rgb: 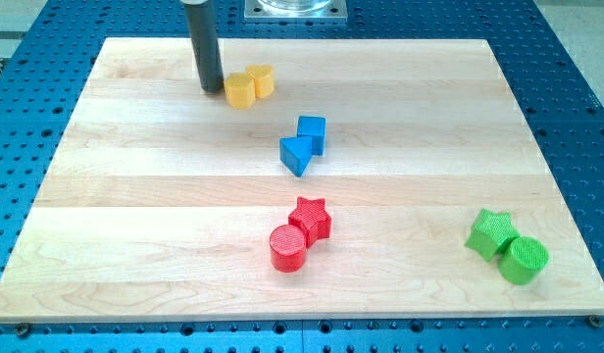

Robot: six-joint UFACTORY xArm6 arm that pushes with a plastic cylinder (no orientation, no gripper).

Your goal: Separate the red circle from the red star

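No separation was achieved: the red circle (288, 248) touched the red star (312, 219), my tip (212, 90) was far off, and no pincer was fitted, so its state could not be told.

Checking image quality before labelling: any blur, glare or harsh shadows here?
Camera view: sharp and evenly lit; red circle and red star have crisp edges and only faint shadows; no glare on the board; my tip is also sharp.
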